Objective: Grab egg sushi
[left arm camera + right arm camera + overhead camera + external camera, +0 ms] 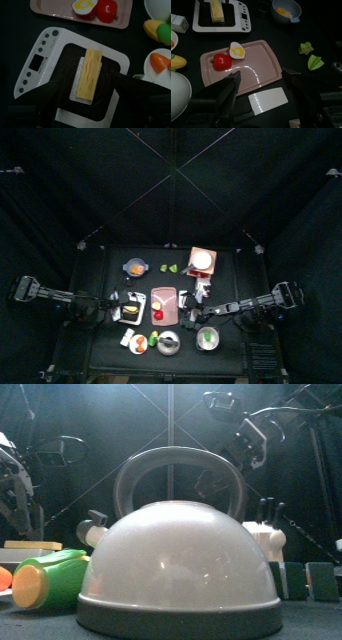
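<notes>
Egg sushi point(87, 75): pale-yellow slab on the white toy induction cooker, directly under the left gripper point(85, 102).
Handling: probably light, rigid, smooth; best pinched across its long sides.
Left jaws: apart, straddling it.
Right gripper point(261, 90): jaws apart beside the pink tray point(264, 59).

From overhead I get a dim scene: black curtains swallow the light and only the table in the middle reads. In the front view the kettle point(178, 564) fills the frame, softly blurred, with broad glare on its dome. Both wrist pictures are brighter; the pink tray point(258, 67) shows a white sheen.
</notes>
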Tool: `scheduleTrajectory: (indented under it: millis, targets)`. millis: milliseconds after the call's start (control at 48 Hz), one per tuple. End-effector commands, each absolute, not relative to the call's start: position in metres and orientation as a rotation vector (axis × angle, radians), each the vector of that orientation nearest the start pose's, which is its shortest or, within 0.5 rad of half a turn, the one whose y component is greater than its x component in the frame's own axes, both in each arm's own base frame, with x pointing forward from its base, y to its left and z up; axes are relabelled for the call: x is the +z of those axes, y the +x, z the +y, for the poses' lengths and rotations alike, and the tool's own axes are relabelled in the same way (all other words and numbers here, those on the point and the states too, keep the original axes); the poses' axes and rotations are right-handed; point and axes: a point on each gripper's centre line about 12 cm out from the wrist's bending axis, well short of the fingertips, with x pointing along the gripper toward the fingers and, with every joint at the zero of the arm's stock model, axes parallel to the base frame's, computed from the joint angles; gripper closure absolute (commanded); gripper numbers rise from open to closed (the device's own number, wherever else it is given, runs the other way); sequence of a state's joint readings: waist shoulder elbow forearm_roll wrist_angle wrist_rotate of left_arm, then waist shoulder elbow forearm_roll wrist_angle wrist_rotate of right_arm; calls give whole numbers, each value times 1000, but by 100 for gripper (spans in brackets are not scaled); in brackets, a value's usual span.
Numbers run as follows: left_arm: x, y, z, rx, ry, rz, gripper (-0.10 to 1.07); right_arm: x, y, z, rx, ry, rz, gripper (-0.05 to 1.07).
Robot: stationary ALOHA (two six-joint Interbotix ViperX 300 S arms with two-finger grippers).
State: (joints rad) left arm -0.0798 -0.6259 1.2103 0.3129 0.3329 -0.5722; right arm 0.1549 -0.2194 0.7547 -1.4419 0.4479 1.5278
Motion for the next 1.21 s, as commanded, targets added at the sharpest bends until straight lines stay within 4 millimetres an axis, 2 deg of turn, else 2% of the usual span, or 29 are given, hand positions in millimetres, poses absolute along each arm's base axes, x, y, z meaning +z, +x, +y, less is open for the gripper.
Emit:
scheduleTrajectory:
  millis: [0,417,854,1188]
  targets:
    - [152,204,-5,136,-169,881,-5,232,342,2,-308,-72,521,6]
    - [145,201,-4,135,-135,907,-4,232,342,2,-308,-73,523,6]
    - [132,203,-4,139,-129,961,2,230,342,2,-308,-75,528,6]
    - [132,204,-5,133,-132,953,4,230,343,1,-310,-74,527,6]
